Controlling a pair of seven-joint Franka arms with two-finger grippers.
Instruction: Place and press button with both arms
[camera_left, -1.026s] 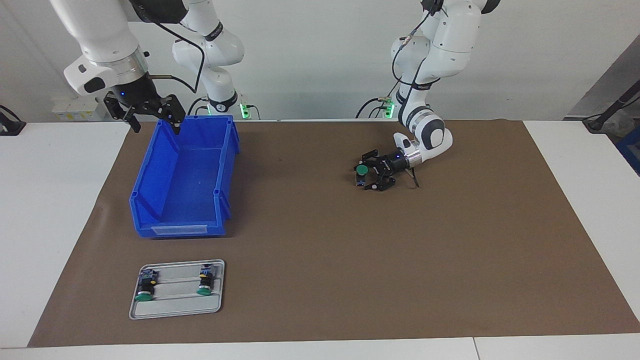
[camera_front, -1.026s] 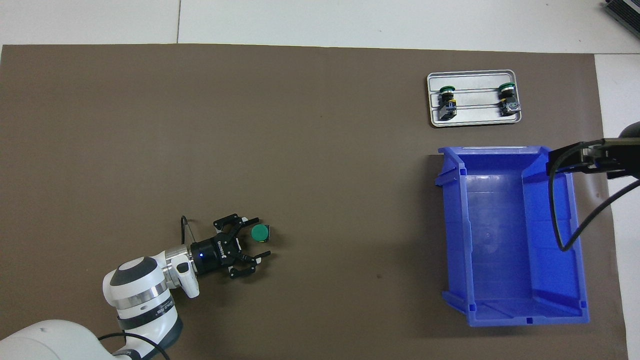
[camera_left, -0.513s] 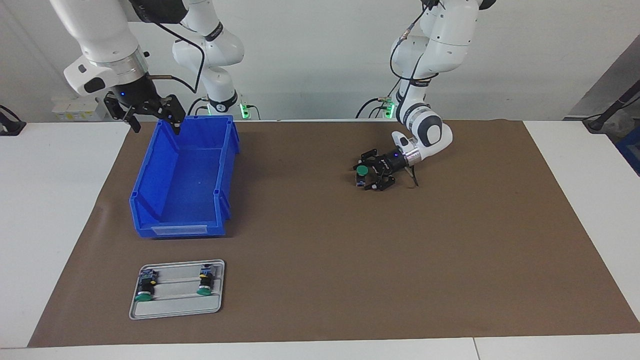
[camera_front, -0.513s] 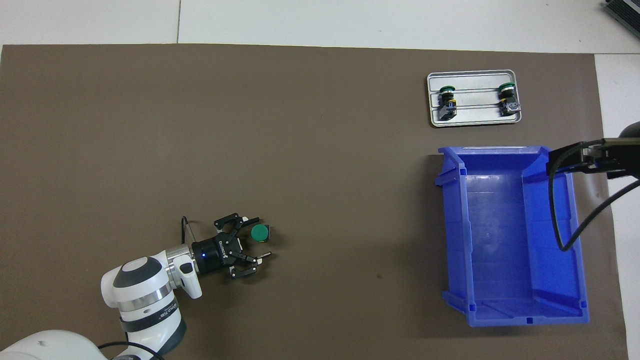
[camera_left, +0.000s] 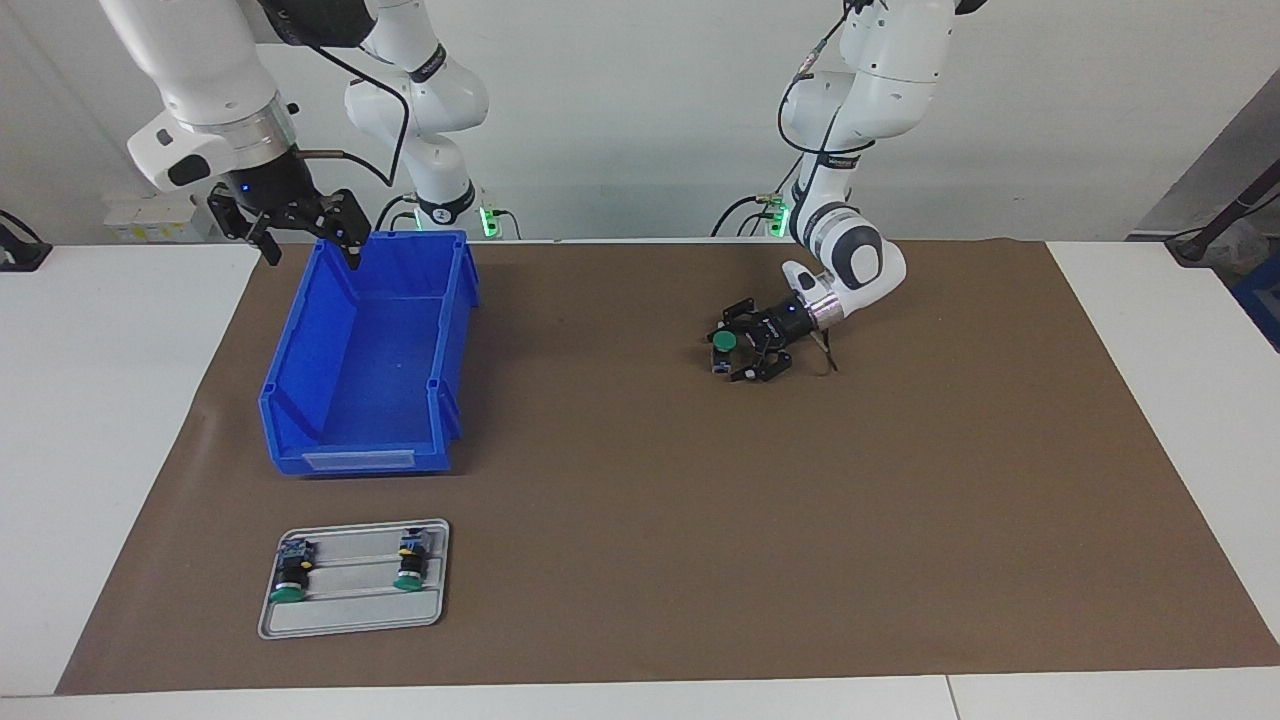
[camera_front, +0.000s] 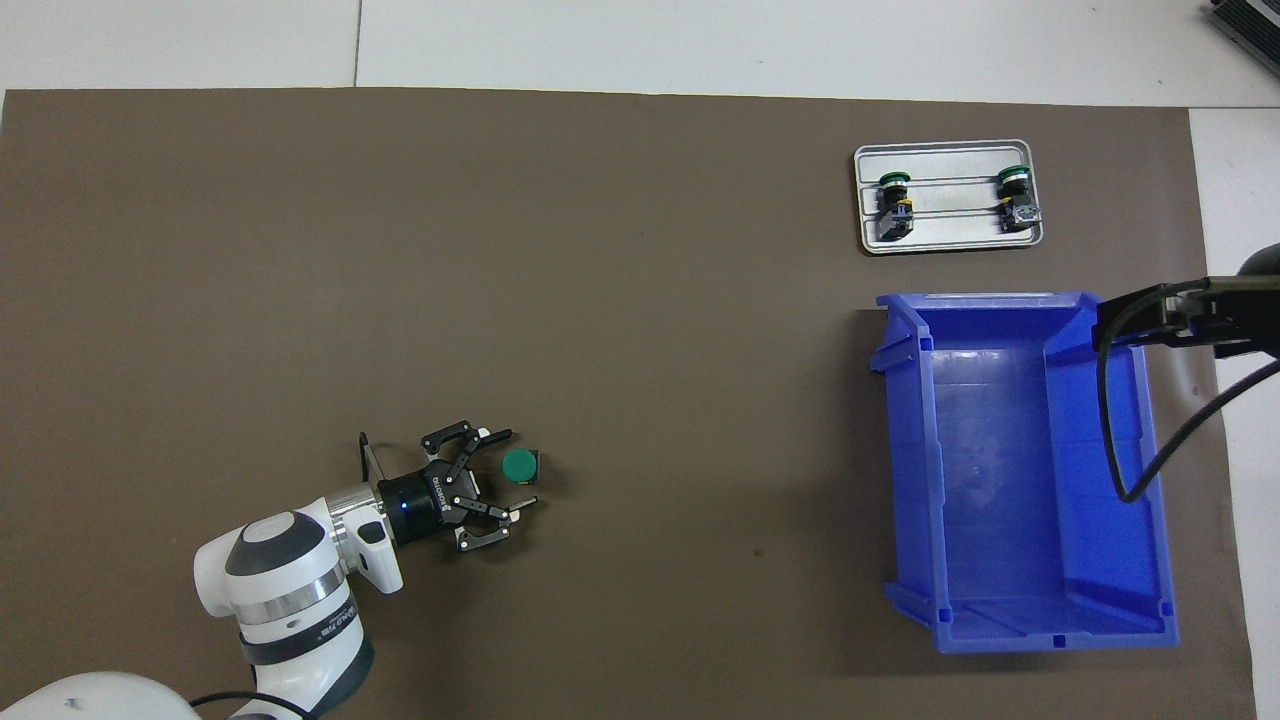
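The left gripper (camera_front: 507, 472) reaches low and level at lower left of the overhead view, jaws spread; the small round green-capped button (camera_front: 518, 466) stands upright between their tips, untouched.

The right gripper (camera_left: 300, 232) waits at upper left of the facing view, jaws spread.

White jointed arms (camera_left: 862, 60), black cables (camera_left: 815, 150)

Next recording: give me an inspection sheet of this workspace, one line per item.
Surface: brown mat over a white table.
Job's things: button upright on the mat, toward the left arm's end.
Clutter: open blue bin; grey tray with two spare buttons lying on it, farther from the robots than the bin.
Grippers: left gripper open, low beside the button, not gripping it; right gripper open, raised by the bin's corner nearest the robots, waiting.
Cables: black cable hanging from the right arm over the bin.
Surroundings: white wall, green lights at the arm bases.
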